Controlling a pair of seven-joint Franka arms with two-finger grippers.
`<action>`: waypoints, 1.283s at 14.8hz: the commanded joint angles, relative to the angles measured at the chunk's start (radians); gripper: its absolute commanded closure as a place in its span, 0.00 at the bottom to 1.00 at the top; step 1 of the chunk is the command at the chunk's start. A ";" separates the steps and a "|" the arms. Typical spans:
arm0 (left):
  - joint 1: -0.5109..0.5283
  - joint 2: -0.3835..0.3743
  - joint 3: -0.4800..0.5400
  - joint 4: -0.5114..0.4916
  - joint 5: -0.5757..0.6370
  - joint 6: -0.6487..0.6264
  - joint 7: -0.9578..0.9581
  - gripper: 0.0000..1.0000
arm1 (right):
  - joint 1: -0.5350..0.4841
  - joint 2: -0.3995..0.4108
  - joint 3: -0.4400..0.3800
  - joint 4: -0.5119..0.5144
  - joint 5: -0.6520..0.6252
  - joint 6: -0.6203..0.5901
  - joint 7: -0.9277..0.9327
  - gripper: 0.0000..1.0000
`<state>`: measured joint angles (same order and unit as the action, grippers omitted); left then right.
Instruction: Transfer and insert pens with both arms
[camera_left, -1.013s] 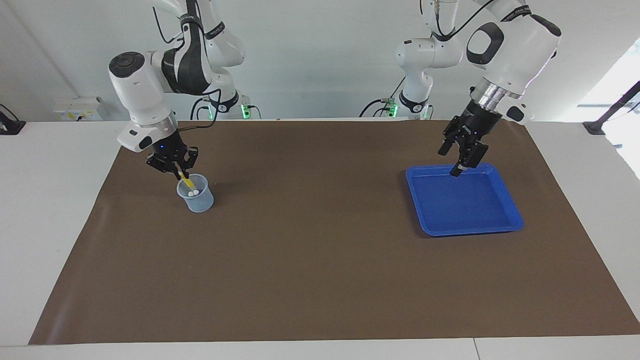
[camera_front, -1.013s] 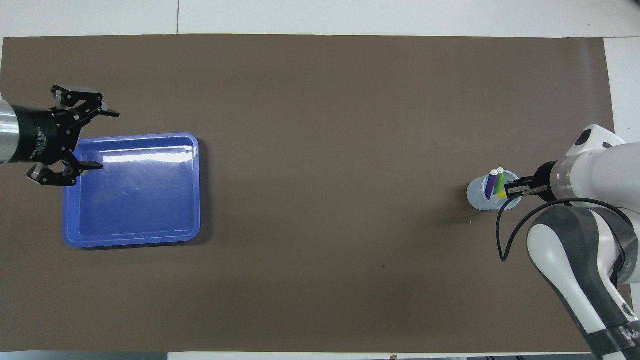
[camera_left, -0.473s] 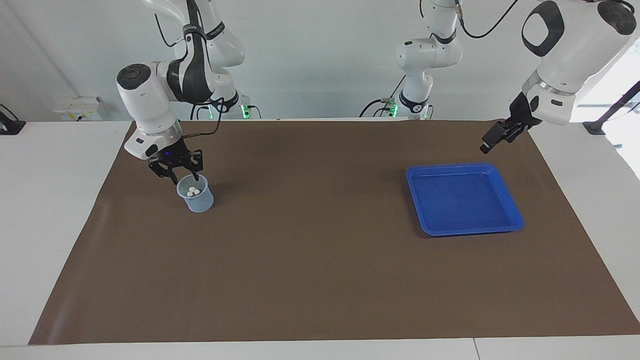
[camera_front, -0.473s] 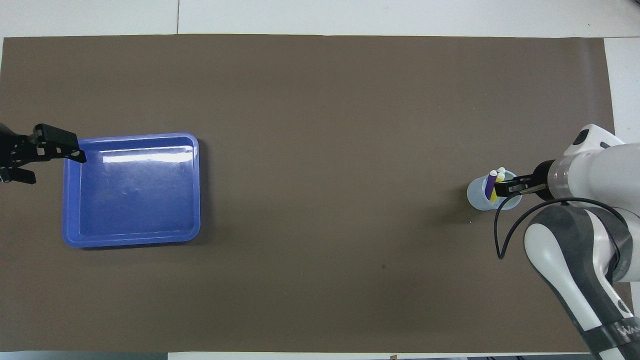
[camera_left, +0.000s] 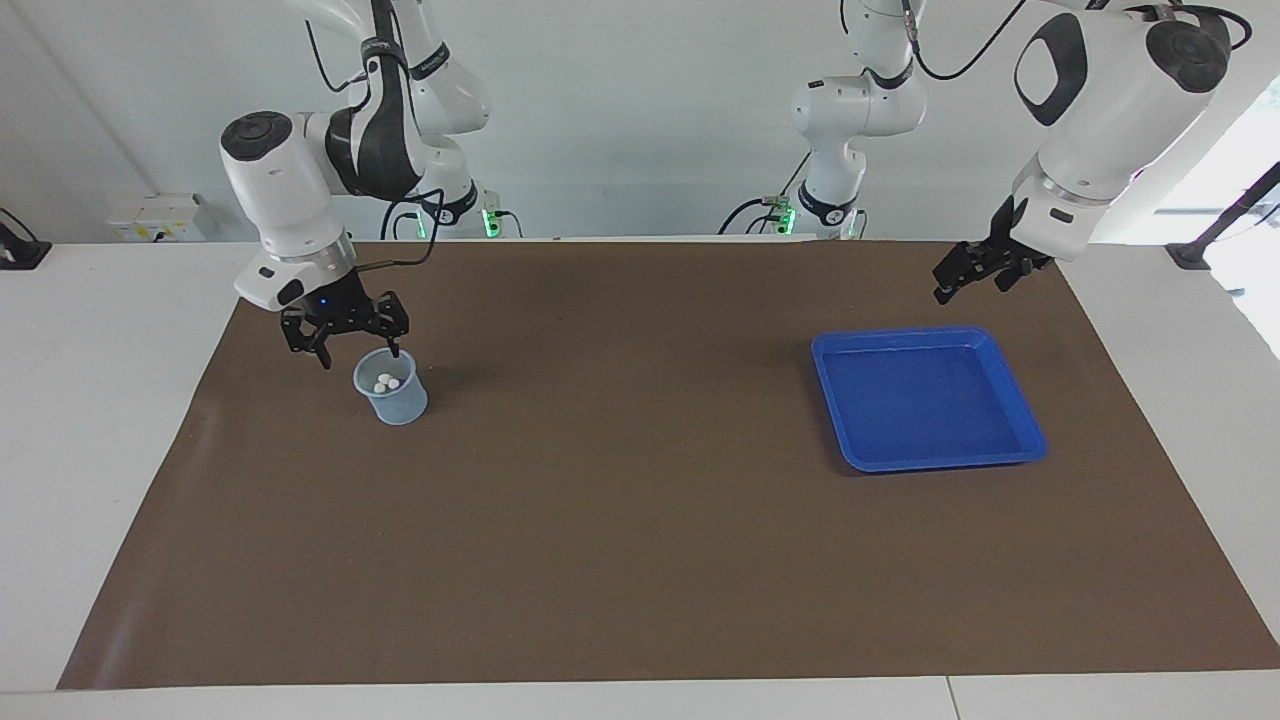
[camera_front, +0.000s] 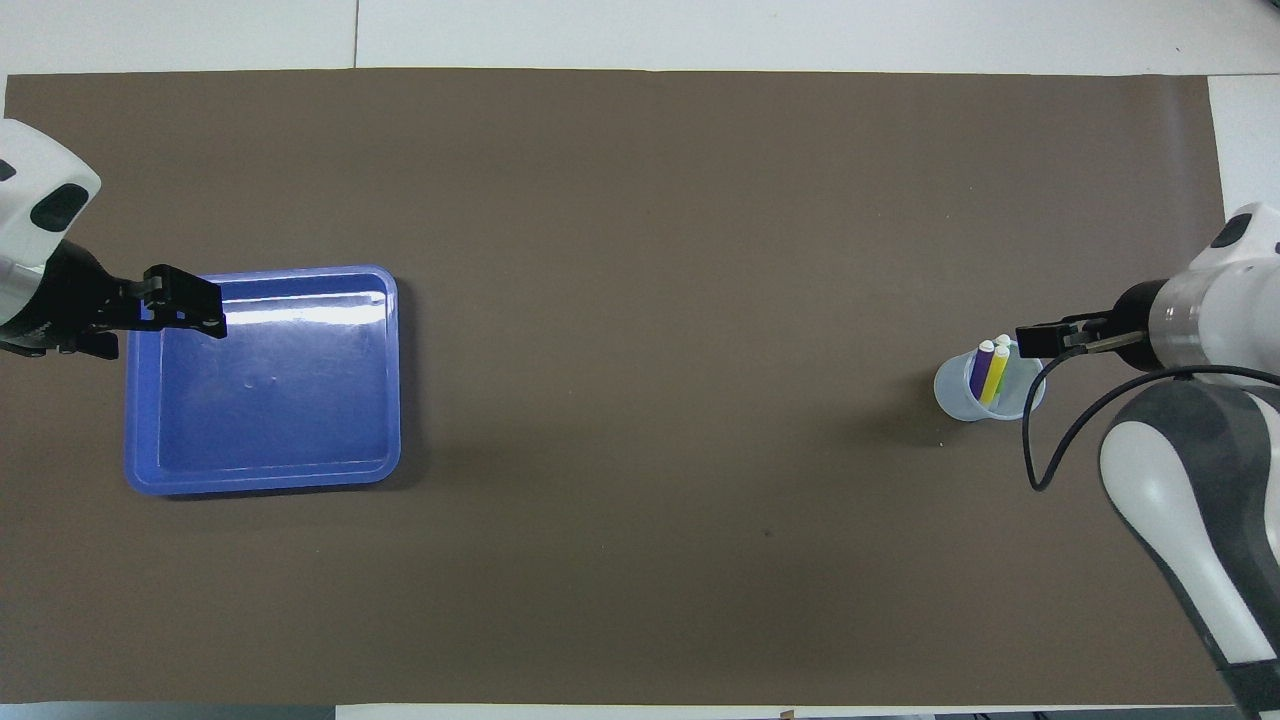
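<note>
- Since a moment ago the right gripper (camera_left: 356, 349) has let go of the slim yellow marker pen (camera_front: 994, 374) and has lifted a little.
- Now the yellow pen stands in the small clear plastic cup (camera_left: 391, 397), just under this gripper, beside the purple marker pen (camera_front: 982, 366) and one more white cap.
- Its fingers are wide apart and hold nothing. One fingertip hangs just over the cup's rim.
- Over at its own end, the left gripper (camera_left: 968, 277) has shifted a little sideways, and now hangs near the edge of the flat blue plastic tray (camera_left: 1020, 405).
- It is fully open. It holds nothing.
- No pen is left in the tray, so the putting-in step looks done.
- Next, both arms likely just need to lift clear without bumping the cup.
</note>
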<state>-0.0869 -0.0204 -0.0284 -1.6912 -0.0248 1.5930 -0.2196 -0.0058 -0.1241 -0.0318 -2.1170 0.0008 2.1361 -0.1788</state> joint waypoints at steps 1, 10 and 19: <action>-0.014 0.025 0.022 0.094 0.020 -0.068 0.026 0.00 | -0.005 0.004 -0.016 0.109 -0.013 -0.125 0.041 0.00; -0.031 -0.006 0.031 0.074 0.019 -0.033 0.128 0.00 | 0.004 0.095 -0.016 0.455 -0.024 -0.491 0.150 0.00; -0.030 -0.009 0.031 0.073 0.019 -0.031 0.129 0.00 | 0.012 0.098 0.001 0.459 -0.042 -0.542 0.183 0.00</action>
<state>-0.0998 -0.0185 -0.0114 -1.6080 -0.0241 1.5582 -0.1024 0.0097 -0.0275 -0.0368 -1.6565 -0.0324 1.6061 -0.0149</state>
